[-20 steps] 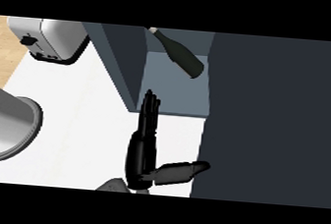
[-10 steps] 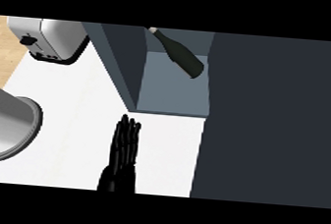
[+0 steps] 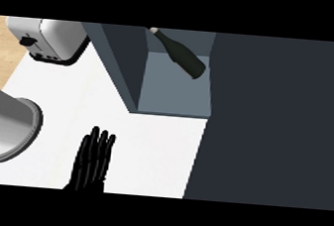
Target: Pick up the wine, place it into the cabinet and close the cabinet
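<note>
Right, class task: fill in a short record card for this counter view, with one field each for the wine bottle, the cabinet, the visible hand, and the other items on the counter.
wine bottle: dark bottle lying tilted inside the cabinet, neck toward the upper left
cabinet: grey-blue cabinet, open, interior visible
visible hand: one black hand at the lower edge, fingers straight, over the white counter, holding nothing; which hand it is cannot be told
other hand: not in view
toaster: silver toaster at upper left
pot: large grey pot at left edge

Wine bottle [image 3: 180, 57] top and pot [image 3: 3, 132] (left side) cut by frame edges
</note>
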Tool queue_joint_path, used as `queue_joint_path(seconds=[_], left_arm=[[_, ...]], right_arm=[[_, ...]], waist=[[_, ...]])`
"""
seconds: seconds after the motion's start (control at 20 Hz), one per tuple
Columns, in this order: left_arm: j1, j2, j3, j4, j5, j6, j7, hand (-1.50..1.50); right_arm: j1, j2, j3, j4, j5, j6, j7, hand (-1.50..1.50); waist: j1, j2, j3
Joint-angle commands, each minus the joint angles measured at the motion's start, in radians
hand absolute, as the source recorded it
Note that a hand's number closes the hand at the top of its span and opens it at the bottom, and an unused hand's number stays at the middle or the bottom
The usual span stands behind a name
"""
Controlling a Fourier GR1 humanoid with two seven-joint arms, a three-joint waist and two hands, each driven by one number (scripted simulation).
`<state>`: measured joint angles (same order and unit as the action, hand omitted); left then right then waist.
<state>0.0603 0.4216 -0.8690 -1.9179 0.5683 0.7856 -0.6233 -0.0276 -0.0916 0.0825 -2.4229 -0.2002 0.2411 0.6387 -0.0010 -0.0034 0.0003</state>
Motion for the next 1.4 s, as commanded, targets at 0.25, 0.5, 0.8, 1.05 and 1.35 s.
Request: queue_joint_path(seconds=[0.25, 0.5, 0.8, 1.05, 1.35], left_arm=[[0.161, 0.179, 0.074, -0.171, 0.041, -0.127, -0.033, -1.5], [0.196, 0.245, 0.167, -0.23, 0.076, -0.146, -0.012, -1.5], [0.259, 0.287, 0.352, -0.2, 0.189, -0.254, -0.058, -1.5], [0.321, 0.302, 0.439, -0.188, 0.246, -0.338, -0.083, -1.5], [0.364, 0.378, 0.546, -0.192, 0.296, -0.424, -0.04, -1.5]], right_arm=[[0.089, 0.011, 0.067, -0.084, -0.174, 0.049, 0.065, 1.5], [0.126, 0.063, 0.187, -0.152, -0.162, -0.01, 0.171, 1.5], [0.157, 0.053, 0.382, -0.122, -0.069, 0.079, 0.108, 1.5], [0.231, 0.052, 0.56, -0.204, 0.013, 0.057, 0.116, 1.5], [0.15, 0.092, 0.772, -0.144, 0.16, -0.08, 0.129, 1.5]], waist=[[0.006, -0.001, 0.0], [0.005, -0.002, -0.001], [0.007, -0.002, -0.002], [-0.003, -0.005, -0.002], [0.001, -0.006, -0.003]])
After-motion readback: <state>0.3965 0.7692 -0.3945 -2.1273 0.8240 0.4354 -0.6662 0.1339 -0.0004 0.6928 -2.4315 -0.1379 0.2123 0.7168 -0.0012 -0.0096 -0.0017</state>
